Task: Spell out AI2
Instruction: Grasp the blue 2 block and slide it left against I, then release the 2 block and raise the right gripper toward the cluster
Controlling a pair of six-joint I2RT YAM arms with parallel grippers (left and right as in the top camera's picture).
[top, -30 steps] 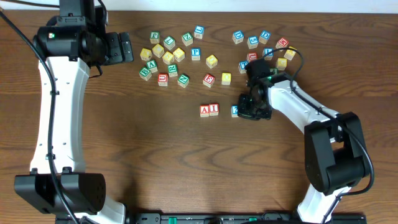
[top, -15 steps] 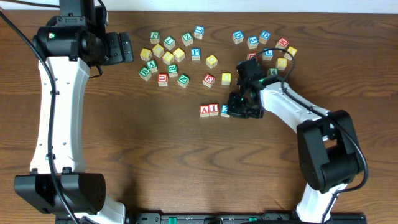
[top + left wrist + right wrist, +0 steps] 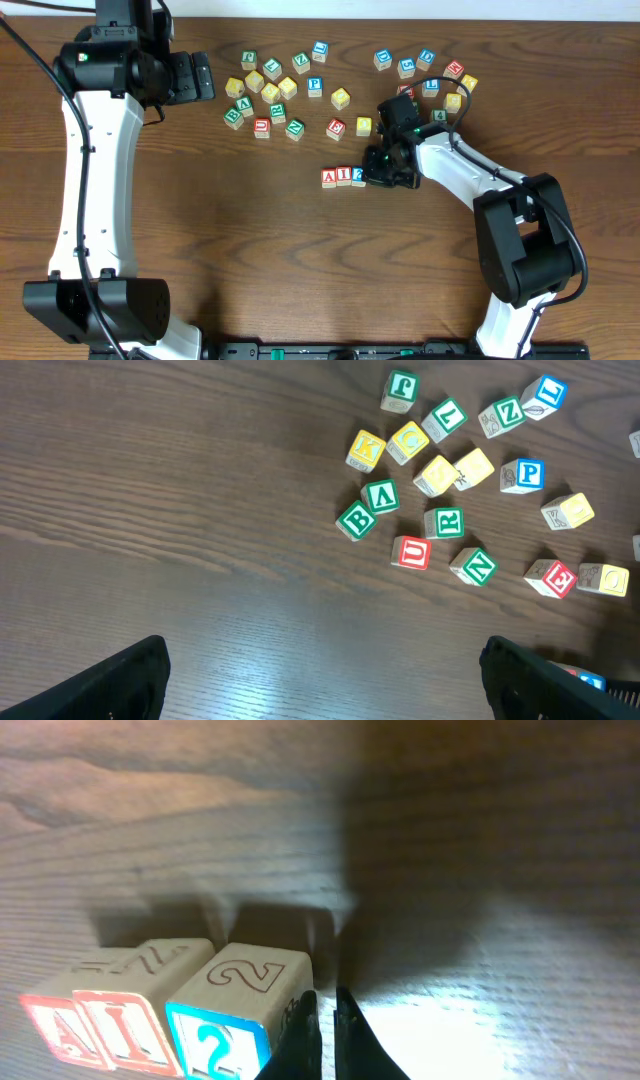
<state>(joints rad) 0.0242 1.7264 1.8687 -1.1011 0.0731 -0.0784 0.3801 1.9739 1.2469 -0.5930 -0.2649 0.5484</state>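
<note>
As right gripper [image 3: 322, 1020] overlaps it, 2 block [image 3: 357, 179] half-hidden

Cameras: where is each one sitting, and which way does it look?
Overhead: above the table, looking straight down; left arm and right arm both show.
Left wrist: up high, looking down at loose blocks; open left claw at the bottom corners.
Right wrist: low by the table, looking across it at the 2 block; shut right claw at the bottom.
Shared: overhead and right wrist both see the 2 block.
</note>
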